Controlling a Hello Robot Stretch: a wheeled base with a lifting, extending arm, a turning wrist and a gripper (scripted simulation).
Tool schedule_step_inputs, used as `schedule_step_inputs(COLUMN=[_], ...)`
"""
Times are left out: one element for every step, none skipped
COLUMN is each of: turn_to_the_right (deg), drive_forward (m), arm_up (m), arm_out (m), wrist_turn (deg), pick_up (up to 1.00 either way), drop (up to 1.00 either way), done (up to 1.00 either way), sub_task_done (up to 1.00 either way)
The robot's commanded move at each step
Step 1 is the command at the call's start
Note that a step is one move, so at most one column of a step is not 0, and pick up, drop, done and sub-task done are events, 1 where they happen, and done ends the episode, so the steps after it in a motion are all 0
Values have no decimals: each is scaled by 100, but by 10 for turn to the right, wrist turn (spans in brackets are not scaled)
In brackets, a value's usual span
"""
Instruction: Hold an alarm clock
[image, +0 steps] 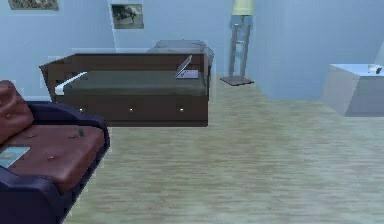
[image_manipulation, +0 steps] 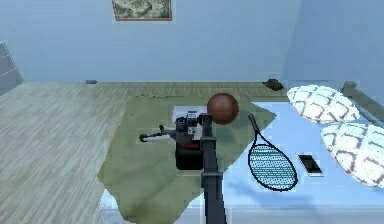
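In the arm side view my arm (image_manipulation: 212, 180) rises over a bed with a green blanket (image_manipulation: 150, 165). The gripper (image_manipulation: 152, 136) reaches left from the two white squares (image_manipulation: 192, 122), its thin fingers above the blanket. A small dark boxy thing (image_manipulation: 188, 156) lies on the blanket just below the gripper's body; its shape is too vague to name. I cannot tell whether the gripper holds anything.
On the bed lie a brown ball (image_manipulation: 222, 108), a tennis racket (image_manipulation: 270, 162), a phone (image_manipulation: 311, 164) and two patterned pillows (image_manipulation: 322, 102). The forward view has a brown daybed (image: 130, 90), a red armchair (image: 40, 140), a floor lamp (image: 240, 45), a white table (image: 358, 88) and open wood floor.
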Motion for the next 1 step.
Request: schedule_step_inputs(turn_to_the_right=[0], drive_forward=[0], arm_up=[0], arm_out=[0], wrist_turn=[360], pick_up=[0], drop=[0], done=[0], sub_task_done=[0])
